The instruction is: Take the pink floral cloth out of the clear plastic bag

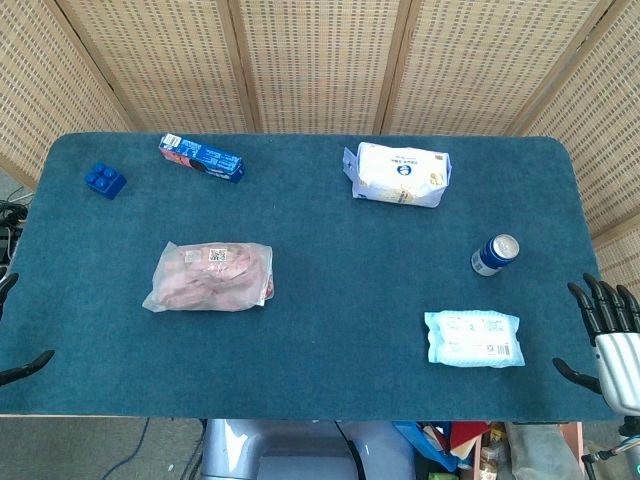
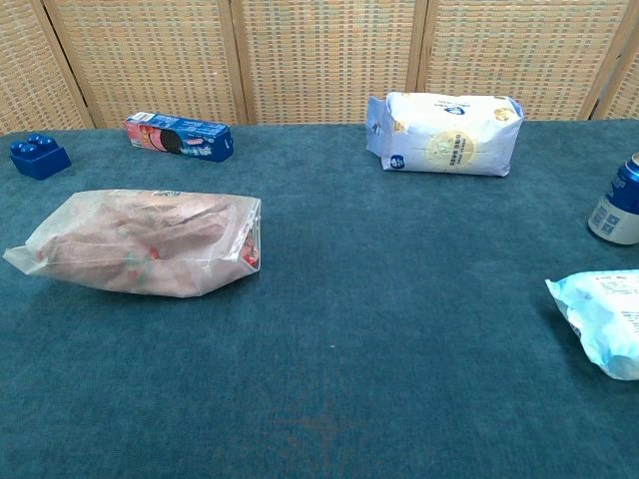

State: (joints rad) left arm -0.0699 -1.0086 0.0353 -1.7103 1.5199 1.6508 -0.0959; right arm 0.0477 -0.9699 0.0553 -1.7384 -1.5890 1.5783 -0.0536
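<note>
The pale blue wipes pack (image 2: 602,319) lies nearest the camera in the chest view, cut off at the right edge of that picture; in the head view it sits flat near the front right of the teal table (image 1: 340,330); just behind it stands the blue drinks can (image 1: 495,254), upright, apart from the pack.

The right hand (image 1: 610,325) shows only in the head view, at the table's front right corner; its dark fingers (image 1: 598,300) are spread and point away from the robot, its thumb juts toward the table, and it holds nothing; it is well apart from the wipes pack. The left hand (image 1: 22,368) barely enters the same view at the far left edge; only dark fingertips show, spread well apart; nothing is seen in it.

The clear plastic bag (image 2: 140,242) lies on its side on the left half of the table; the pink floral cloth (image 2: 130,235) is bunched inside it; a white label faces up in the head view; neither hand touches it.

Along the back stand the white and blue packet (image 1: 398,174), right of centre; the blue biscuit box (image 1: 201,158), left of centre; and the blue toy brick (image 1: 105,180), near the far left corner; a woven screen (image 1: 320,60) runs behind the table.
</note>
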